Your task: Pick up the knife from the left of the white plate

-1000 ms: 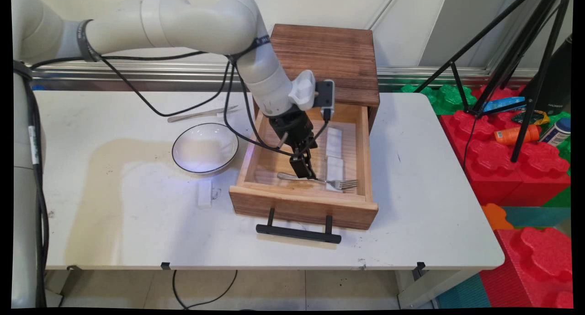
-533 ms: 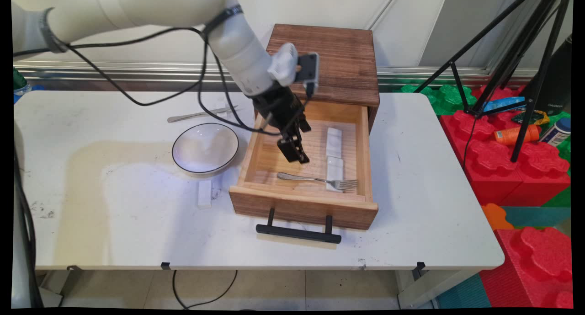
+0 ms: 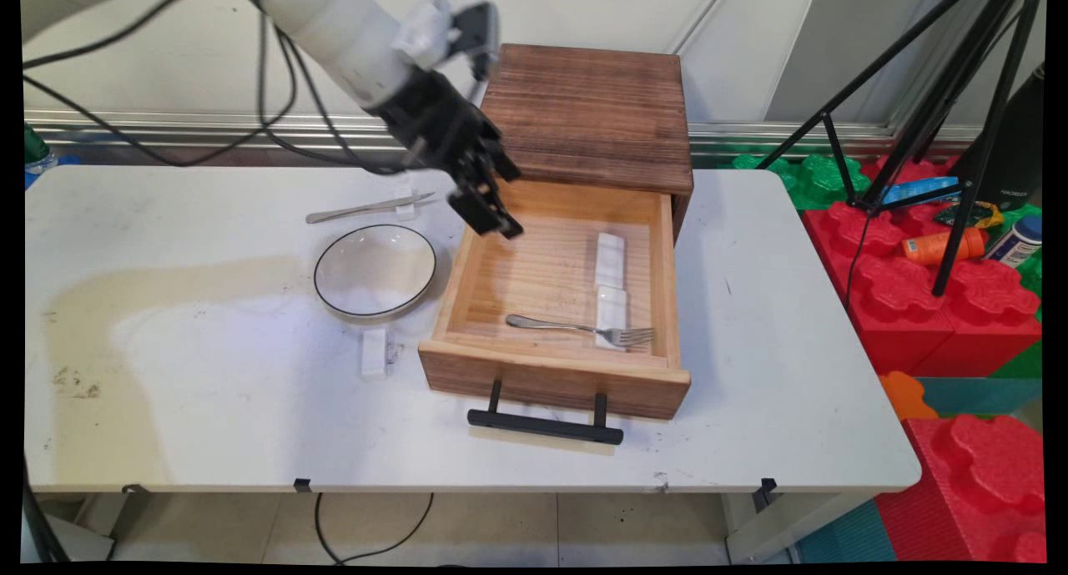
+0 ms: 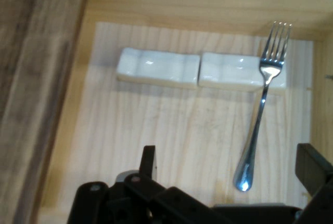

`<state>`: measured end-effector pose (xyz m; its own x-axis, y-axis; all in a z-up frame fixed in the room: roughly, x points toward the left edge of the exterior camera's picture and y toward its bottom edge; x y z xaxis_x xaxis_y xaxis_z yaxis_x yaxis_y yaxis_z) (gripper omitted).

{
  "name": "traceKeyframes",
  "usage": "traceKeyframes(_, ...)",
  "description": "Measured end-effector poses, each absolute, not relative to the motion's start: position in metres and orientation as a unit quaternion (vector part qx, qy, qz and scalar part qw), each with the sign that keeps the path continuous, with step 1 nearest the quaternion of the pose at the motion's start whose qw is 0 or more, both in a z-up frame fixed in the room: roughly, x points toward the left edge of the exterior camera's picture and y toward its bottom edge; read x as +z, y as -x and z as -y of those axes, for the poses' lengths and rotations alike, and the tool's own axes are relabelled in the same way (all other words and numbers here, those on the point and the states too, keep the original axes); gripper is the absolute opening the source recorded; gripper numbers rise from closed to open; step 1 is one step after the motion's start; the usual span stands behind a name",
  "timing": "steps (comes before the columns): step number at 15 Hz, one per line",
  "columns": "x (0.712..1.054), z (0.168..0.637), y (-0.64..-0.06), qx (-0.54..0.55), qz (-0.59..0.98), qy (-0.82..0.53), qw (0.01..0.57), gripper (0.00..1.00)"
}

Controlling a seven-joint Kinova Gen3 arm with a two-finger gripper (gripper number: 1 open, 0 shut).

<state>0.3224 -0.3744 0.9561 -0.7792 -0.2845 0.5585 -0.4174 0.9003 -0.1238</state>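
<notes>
Hanging over the back left corner of the open drawer [image 3: 552, 287], jaws [image 3: 488, 212] wide open and holding nothing, fork [image 4: 259, 104] lying in the drawer with its prongs on 1 of 2 white rests [image 4: 195, 69], bowl [image 3: 375, 269] on the surface [image 3: 209, 375] nearby.

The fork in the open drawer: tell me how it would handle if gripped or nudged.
The fork looks like polished metal, so probably stiff and slippery between pads. Its tines rest on a white rest while the handle lies on the drawer floor, so a nudge would likely make it pivot or slide off. It lies low and thin, so probably awkward to pinch.
</notes>
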Motion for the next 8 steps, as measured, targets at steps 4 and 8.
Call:
traceKeyframes(4,0.980,0.361,-0.373,0.139,0.927,-0.205,0.282,1.00)
traceKeyframes(8,0.992,0.353,-0.421,0.153,0.923,-0.221,0.276,1.00)
